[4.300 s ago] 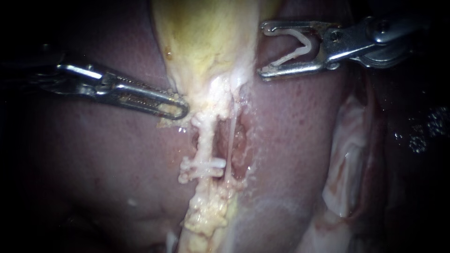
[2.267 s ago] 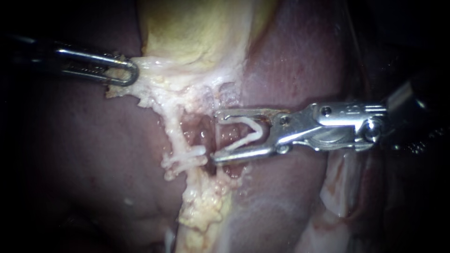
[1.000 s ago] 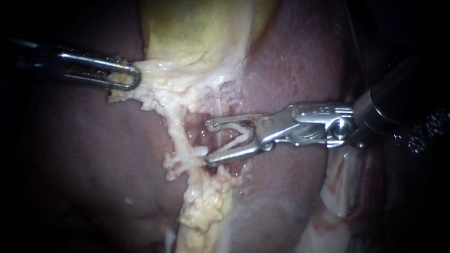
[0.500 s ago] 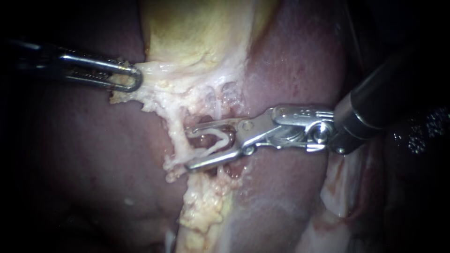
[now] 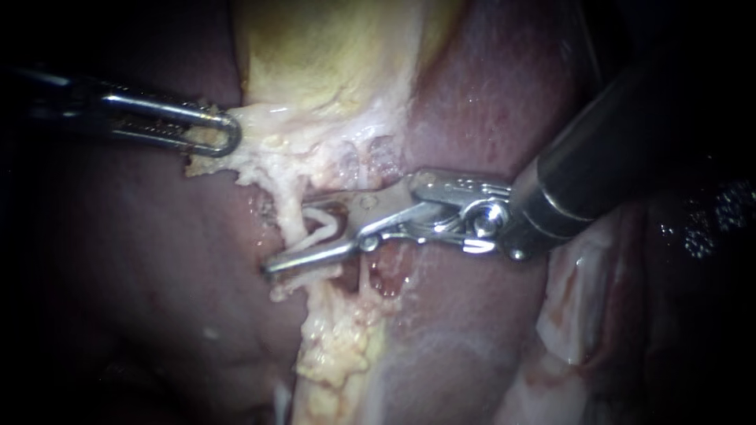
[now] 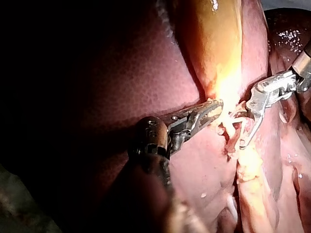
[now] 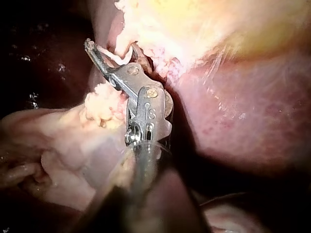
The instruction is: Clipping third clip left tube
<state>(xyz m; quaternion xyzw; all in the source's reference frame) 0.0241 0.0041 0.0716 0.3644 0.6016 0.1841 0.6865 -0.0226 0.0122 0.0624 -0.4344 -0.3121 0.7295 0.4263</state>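
Endoscope view, left instrument (image 5: 216,134) level from 9 o'clock, jaws clamped on gallbladder (image 5: 331,55) fringe, right instrument (image 5: 290,234) slanting in from 2 o'clock, jaws gripping white clip (image 5: 321,224) astride left tube (image 5: 290,206) at centre, left wrist view, both tips close together, right wrist view, shaft straight, clip ahead

Bright centre, dark edges; glare whitens the gallbladder (image 6: 218,58), glints on the right instrument (image 5: 290,234)

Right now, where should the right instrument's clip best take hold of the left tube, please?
The bare stretch of the left tube above the placed clips, crosswise from the right: the left instrument, gripping tissue, draws it taut, and the loaded clip straddles it there.
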